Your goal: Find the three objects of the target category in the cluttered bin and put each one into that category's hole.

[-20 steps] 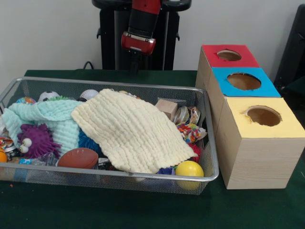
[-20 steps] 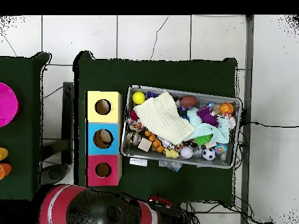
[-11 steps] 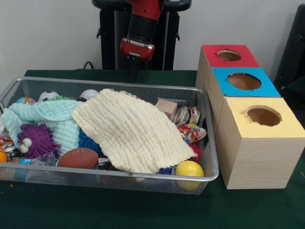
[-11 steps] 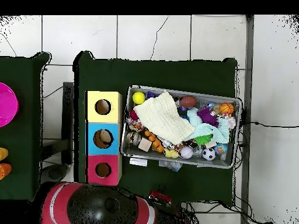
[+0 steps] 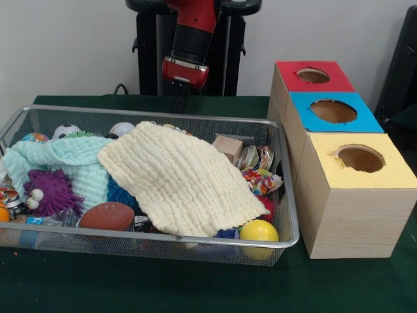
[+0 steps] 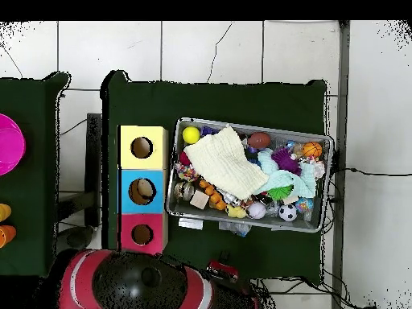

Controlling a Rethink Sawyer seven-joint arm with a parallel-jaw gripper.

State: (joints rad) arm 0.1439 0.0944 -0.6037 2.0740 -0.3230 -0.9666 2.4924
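Note:
A wire mesh bin (image 5: pixel 287 195) holds a pale yellow cloth (image 5: pixel 176 176) draped over its middle and a mint cloth (image 5: pixel 71 160) to the left. Around them lie a purple googly-eyed toy (image 5: pixel 49 192), a brown football (image 5: pixel 107 215), a yellow ball (image 5: pixel 258 231), a wooden block (image 5: pixel 228 147) and a small soccer ball (image 5: pixel 65 130). Beside the bin stand three wooden boxes with a red hole (image 5: pixel 313 75), a blue hole (image 5: pixel 333 111) and a yellow hole (image 5: pixel 359 158). My gripper (image 5: pixel 178 99) hangs behind the bin's far rim, outside it, holding nothing that I can see. Overhead, the gripper (image 6: pixel 223 269) sits below the bin (image 6: pixel 241 224).
Overhead, something pale lies inside the blue hole (image 6: pixel 142 191), between the yellow hole (image 6: pixel 142 147) and the red hole (image 6: pixel 142 234). A pink round object (image 6: pixel 8 143) and orange items (image 6: pixel 4 225) sit on a separate table at the left edge.
The arm's red wrist has dropped slightly and edged left in the front view; overhead, the base has turned a little. The bin's contents have not moved.

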